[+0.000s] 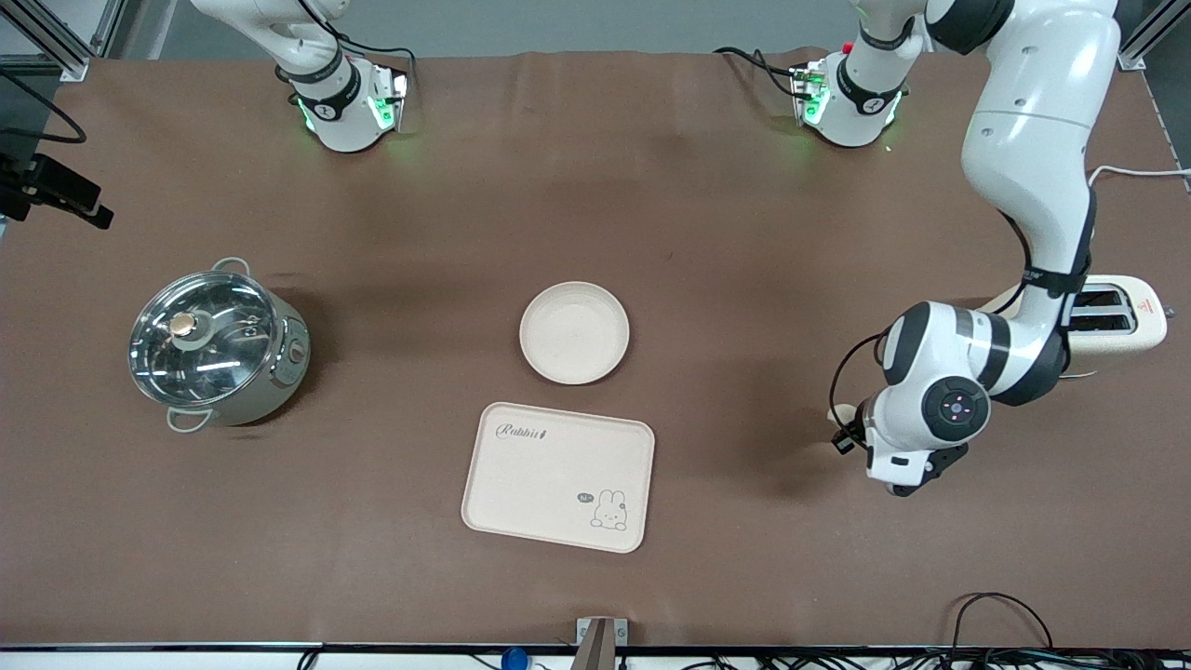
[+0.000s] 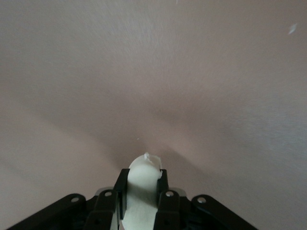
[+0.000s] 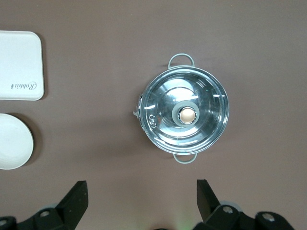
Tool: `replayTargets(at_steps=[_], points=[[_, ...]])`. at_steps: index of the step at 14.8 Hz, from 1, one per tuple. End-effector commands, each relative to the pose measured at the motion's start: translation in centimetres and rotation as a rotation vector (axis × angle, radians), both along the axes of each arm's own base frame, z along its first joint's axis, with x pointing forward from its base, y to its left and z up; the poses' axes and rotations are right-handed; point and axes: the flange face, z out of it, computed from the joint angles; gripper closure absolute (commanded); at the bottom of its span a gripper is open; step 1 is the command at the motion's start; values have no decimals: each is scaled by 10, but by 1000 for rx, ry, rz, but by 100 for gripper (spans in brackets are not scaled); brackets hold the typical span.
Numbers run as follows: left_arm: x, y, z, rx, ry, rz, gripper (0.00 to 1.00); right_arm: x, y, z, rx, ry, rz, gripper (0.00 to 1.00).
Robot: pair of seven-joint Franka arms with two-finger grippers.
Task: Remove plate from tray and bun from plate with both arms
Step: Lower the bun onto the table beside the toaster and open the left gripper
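Bread as soft as the bun (image 2: 142, 189) will squash under any firm pinch, so it wants a light hold across its middle, and by my reading that is about what it has: the left gripper (image 2: 142, 191) has its jaws close on either side of the pale lump, low over bare table (image 1: 744, 233) toward the left arm's end, just beside the toaster (image 1: 1117, 321) (whether the pads are pressing or already easing off, I cannot tell). It is small, rounded and cream-white, with a little torn-looking peak at its tip, light enough that weight is no concern; sticking to a pad on release is the likelier nuisance. The plate (image 1: 574, 332) sits on the table, empty, just beside the tray (image 1: 558, 476) and farther from the front camera, the two close but apart. Round, shallow and rimmed, it looks stiff and smooth, so the rim would be the place to grip it. The tray is flat and bare save its script and bunny. High over the lidded pot (image 3: 183, 115), the right gripper (image 3: 142, 201) waits with jaws wide apart, holding nothing.
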Motion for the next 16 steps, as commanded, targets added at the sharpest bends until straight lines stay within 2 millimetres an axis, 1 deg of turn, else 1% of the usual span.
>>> replayTargets(at_steps=[1, 2, 3, 5, 6, 7, 9, 11, 12, 13, 14, 16], points=[[-1, 1, -6, -4, -3, -16, 53, -7, -9, 1, 16, -17, 40, 0], [-1, 3, -7, -4, -1, -16, 29, -7, -10, 1, 15, -18, 62, 0], [0, 3, -5, -4, -4, -16, 0, -6, -11, 0, 15, -16, 72, 0], [2, 2, 8, 0, -14, -17, 0, -7, -9, 0, 15, -12, 75, 0], [4, 0, 24, -2, -37, -20, 0, -7, -9, 0, 14, -10, 75, 0], [7, 1, 45, -2, -65, -22, 0, -7, -9, -1, 14, -7, 75, 0], [8, 2, 102, -2, -113, -78, 0, -7, -9, -1, 14, -7, 75, 0], [4, 3, 167, -6, -173, -168, 0, -5, -9, -4, 16, -6, 75, 0], [-1, 9, 200, 0, -191, -193, 0, -5, -9, -4, 14, -7, 75, 0], [-6, 25, 228, 5, -203, -212, 0, -5, -8, -4, 16, -7, 76, 0], [-15, 34, 261, -5, -213, -265, 0, -5, -6, -4, 15, -4, 82, 0], [-40, 45, 317, -16, -200, -399, 0, -6, -3, -3, 15, -1, 87, 0]])
